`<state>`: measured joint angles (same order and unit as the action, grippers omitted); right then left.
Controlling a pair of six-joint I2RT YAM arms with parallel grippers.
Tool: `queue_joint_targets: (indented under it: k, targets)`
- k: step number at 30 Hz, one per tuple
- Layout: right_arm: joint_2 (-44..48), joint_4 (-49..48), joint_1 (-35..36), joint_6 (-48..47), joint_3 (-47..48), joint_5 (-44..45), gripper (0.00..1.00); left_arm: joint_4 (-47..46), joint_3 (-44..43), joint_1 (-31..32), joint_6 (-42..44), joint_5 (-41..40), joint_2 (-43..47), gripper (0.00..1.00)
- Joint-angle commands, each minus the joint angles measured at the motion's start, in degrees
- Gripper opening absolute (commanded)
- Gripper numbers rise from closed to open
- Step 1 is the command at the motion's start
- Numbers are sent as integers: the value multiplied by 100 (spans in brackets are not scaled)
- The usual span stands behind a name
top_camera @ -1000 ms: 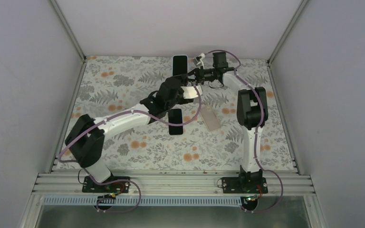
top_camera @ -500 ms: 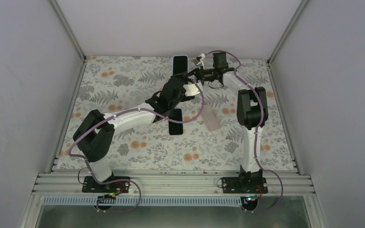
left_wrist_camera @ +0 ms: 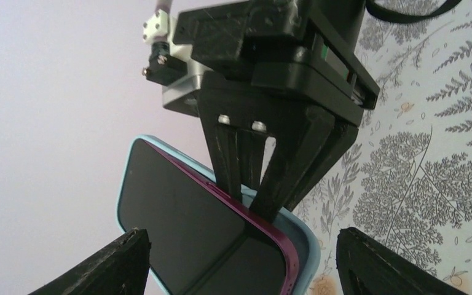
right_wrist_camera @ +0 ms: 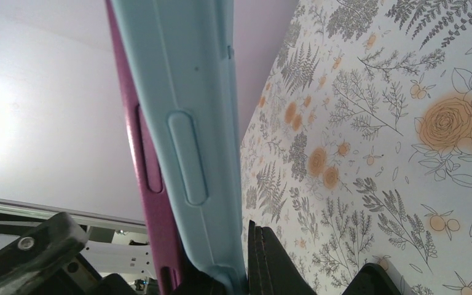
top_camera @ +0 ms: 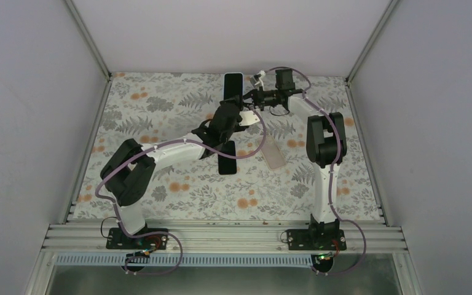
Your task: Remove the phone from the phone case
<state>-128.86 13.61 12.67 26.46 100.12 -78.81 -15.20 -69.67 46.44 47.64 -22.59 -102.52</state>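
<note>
Your left gripper (left_wrist_camera: 239, 255) is hovering at the far middle of the counter (top_camera: 153, 107), its jaws standing wide; one finger is showing on either side of the phone (left_wrist_camera: 184, 227), and neither is touching it; that phone is sitting in a light blue phone case (left_wrist_camera: 299, 232), its purple rim showing along the case's edge; the cased phone is sitting close to the back wall (top_camera: 221, 37), its dark screen facing your left jaws; from above, its long axis is running near to far, the far end pointing at the wall; whether any part of it is resting on the counter, you cannot tell; just nearer to you, a bare phone (top_camera: 226, 157) is lying flat and dark, its long axis also running near to far; your right gripper (left_wrist_camera: 253, 204) is reaching in from the right, its jaws narrow and pinching the long edge of the cased phone; further right, a clear case (top_camera: 272, 152) is lying flat, slightly skewed, apart from the bare phone; you are counting two phones and two cases, with only one phone sitting inside a case.
</note>
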Motion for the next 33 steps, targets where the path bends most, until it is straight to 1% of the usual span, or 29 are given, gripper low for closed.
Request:
queue_joint_targets:
  k: [1,7,16,19,21,26,29,33]
  targets:
    - [308,-315,-28,78,-56,-320,4,11,24,-37,62,-253,-106,75]
    - [309,-342,-33,75,-99,-353,3,-308,106,-129,125,-500,-52,71]
    - [384,-484,-25,194,-154,-380,3,-551,266,-222,312,-691,-177,69]
    - [443,-592,-12,287,-245,-407,3,-818,306,-214,467,-839,-249,67]
    - [481,-669,-5,338,-302,-407,3,-1245,403,-170,716,-1032,-303,65]
    - [489,-766,43,418,-352,-427,3,-2401,569,40,1401,-1352,-454,65]
    - [504,-821,77,471,-376,-458,3,-2865,455,56,1760,-1748,-728,65]
    - [603,-934,112,538,-516,-470,3,-3367,463,50,1972,-1894,-837,65]
